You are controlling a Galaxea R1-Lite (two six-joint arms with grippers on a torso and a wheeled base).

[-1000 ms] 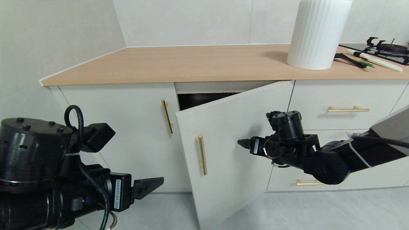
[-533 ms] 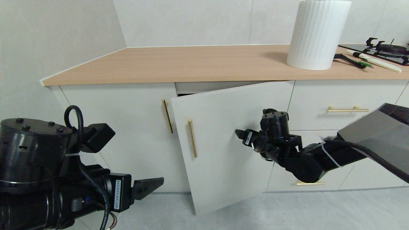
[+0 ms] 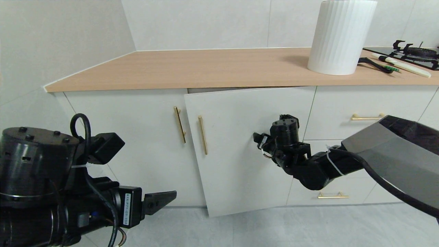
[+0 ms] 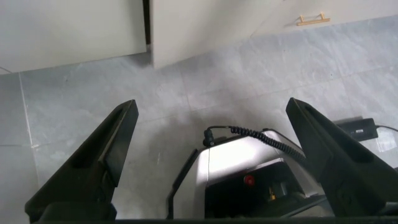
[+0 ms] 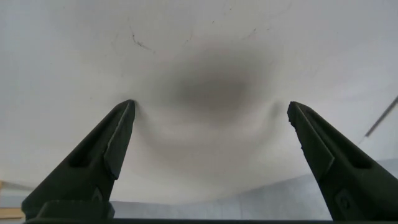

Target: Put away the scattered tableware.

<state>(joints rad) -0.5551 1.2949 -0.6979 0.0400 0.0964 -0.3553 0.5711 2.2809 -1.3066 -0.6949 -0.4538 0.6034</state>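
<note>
My right gripper (image 3: 256, 138) presses its open fingertips against the white cabinet door (image 3: 247, 144), which stands almost flush with the cabinet front. In the right wrist view the door's face (image 5: 205, 81) is right before the spread fingers (image 5: 106, 149). The door's gold handle (image 3: 202, 134) lies left of the gripper. My left gripper (image 3: 168, 198) hangs low at the left, open and holding nothing, above the grey floor (image 4: 205, 93). On the wooden counter (image 3: 192, 68) at the far right lie black, green and cream utensils (image 3: 394, 65).
A tall white ribbed container (image 3: 339, 36) stands on the counter. A black stove grate (image 3: 416, 51) sits at the far right. Drawers with gold handles (image 3: 368, 117) are right of the door. Another door with a gold handle (image 3: 179, 124) is to its left.
My right gripper has pushed the cabinet door inward from partly open to nearly shut, moving forward with it. The left arm has stayed where it was.
</note>
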